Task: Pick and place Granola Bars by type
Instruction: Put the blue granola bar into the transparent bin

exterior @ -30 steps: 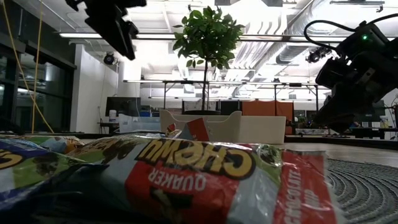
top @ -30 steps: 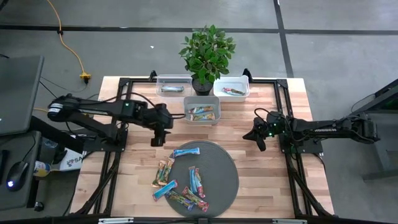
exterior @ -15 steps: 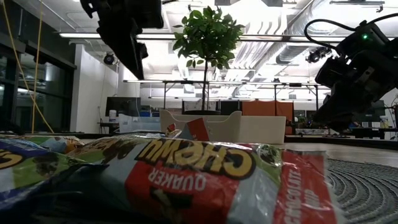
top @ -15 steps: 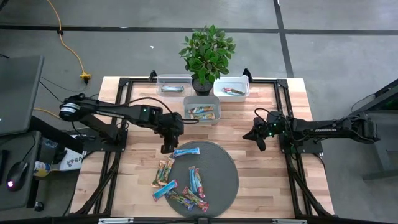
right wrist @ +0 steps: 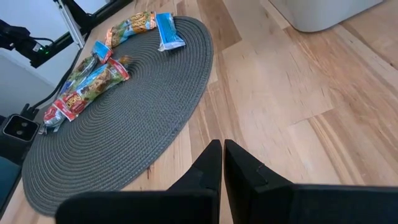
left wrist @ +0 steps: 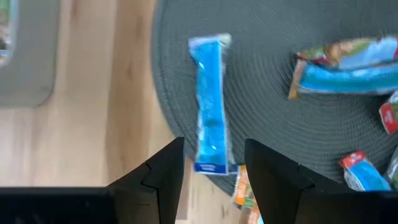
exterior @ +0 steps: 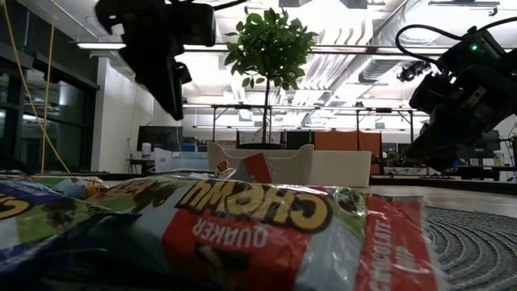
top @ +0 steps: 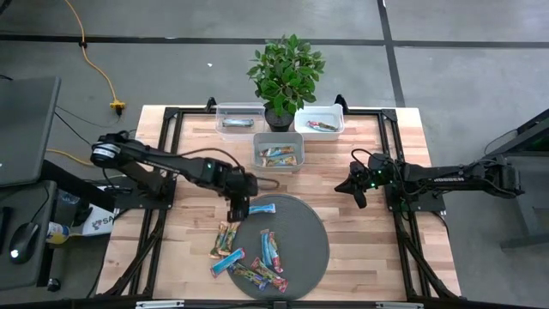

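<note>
Several Granola Bars lie on the round grey mat [top: 292, 245] and just off its left rim. A blue bar [top: 257, 209] lies flat at the mat's far left edge. My left gripper [top: 238, 206] hangs open above that bar's left end, pointing steeply down. In the left wrist view the blue bar [left wrist: 210, 102] runs away from the gripper [left wrist: 214, 168], its closest end between the two fingers, untouched. My right gripper [top: 358, 193] waits shut at the table's right, low over the wood.
Three bins stand at the far side: a clear one [top: 240, 116], a white one [top: 319, 120] with a red bar, and a middle one [top: 279, 153] with yellow-brown bars. A potted plant [top: 286, 73] stands behind them. A Chewy bar [exterior: 242, 226] fills the low view's foreground.
My left gripper has gone toward the table's right and near edges and sunk, coming over the blue bar at the mat's far left rim, and it has rolled somewhat about its own axis. It has stayed open. The bars have not moved.
</note>
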{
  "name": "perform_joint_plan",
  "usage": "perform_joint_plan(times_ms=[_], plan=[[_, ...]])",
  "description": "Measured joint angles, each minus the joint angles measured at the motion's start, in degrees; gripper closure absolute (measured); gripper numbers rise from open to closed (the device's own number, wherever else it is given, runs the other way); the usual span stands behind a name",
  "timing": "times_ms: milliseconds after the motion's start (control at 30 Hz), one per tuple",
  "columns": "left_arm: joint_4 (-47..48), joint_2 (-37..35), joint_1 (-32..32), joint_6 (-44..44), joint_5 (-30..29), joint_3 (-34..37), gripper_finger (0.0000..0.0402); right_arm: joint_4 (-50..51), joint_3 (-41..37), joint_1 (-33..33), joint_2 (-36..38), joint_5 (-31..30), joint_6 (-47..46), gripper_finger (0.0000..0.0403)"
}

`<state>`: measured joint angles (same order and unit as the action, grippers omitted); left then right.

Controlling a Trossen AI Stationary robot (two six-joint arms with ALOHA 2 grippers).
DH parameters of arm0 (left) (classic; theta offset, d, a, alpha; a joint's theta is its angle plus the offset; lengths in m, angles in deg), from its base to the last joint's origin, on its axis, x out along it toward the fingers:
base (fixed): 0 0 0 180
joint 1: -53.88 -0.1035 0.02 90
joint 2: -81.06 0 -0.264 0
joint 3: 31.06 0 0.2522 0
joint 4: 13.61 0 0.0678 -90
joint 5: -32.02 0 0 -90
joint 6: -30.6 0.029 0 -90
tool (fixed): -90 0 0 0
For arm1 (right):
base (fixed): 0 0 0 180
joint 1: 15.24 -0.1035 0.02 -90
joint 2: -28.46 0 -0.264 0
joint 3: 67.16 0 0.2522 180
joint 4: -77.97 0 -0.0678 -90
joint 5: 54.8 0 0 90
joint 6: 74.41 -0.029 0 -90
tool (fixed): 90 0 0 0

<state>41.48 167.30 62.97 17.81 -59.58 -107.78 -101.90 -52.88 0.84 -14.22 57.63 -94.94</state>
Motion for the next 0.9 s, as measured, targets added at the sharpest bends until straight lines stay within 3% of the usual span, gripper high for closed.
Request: perform_joint_plan(times_ms=[333, 533, 733, 900], plan=[[-5.9, 8.2, 3.0, -1.1, -2.4, 0.0, 0.0238, -0.5, 0.0, 0.0, -0.1, 0.0, 0.0, 0.0403], [-7.8, 11.3, 2.9, -1.0, -9.3, 0.0, 0.0238, -0.8, 0.0, 0.0, 0.0, 0.0, 0.0, 0.0403], [-12.4, 12.4, 2.9, 1.6, -6.8, 0.0, 0.0236, -1.0, 0.0, 0.0, 0.0, 0.0, 0.0, 0.0403], [-14.3, 12.4, 2.9, 2.0, -7.0, 0.0, 0.0204, -0.9, 0.0, 0.0, 0.0, 0.0, 0.0, 0.0403]])
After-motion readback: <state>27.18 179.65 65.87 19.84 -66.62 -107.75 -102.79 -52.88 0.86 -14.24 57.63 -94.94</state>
